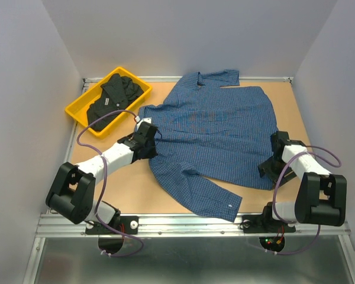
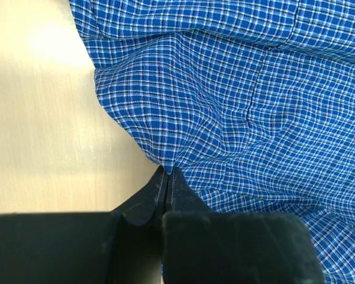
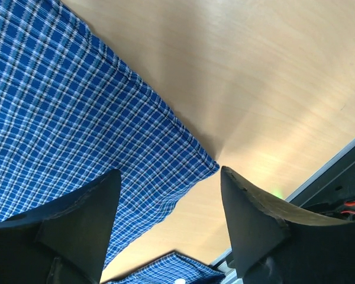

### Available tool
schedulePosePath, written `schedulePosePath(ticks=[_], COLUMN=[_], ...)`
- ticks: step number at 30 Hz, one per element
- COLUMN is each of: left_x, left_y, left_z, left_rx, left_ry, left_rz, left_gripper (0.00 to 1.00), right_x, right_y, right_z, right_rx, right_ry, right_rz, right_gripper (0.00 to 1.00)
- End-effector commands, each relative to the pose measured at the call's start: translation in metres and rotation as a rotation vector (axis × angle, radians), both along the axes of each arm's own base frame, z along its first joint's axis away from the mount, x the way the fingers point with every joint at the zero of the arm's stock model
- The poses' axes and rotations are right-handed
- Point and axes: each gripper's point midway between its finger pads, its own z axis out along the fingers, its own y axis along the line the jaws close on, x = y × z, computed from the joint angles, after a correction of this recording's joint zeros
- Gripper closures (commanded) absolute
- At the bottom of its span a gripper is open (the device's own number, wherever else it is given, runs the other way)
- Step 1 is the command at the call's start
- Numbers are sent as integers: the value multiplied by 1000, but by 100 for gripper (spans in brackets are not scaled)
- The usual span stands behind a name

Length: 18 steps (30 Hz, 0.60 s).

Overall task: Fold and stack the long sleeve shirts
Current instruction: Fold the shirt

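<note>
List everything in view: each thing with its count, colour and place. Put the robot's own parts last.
blue checked shirt: one, blue with a fine white check, spread across the middle of the table
black shirt: one, black, bunched in the bin
bin: one, yellow, far left corner of the table
table: one, light wood, under everything
left gripper: one, black, shut on the blue checked shirt's left edge
right gripper: one, black, open at a corner on the shirt's right side
</note>
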Motion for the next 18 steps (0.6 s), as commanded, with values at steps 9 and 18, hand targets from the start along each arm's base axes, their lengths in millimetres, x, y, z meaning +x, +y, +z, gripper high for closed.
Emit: schedulePosePath(ticks=[9, 18], left_x=[6, 4], left_y=[8, 20], left_z=[10, 14], left_rx=[8, 9], left_ry=[-32, -32], left_rz=[17, 46], left_gripper=[96, 100], right_x=[-8, 9], right_y=[10, -5], right_z=[-24, -13], right_rx=[19, -58], right_ry=[-10, -67], right_rz=[-69, -56], right_gripper=[39, 78])
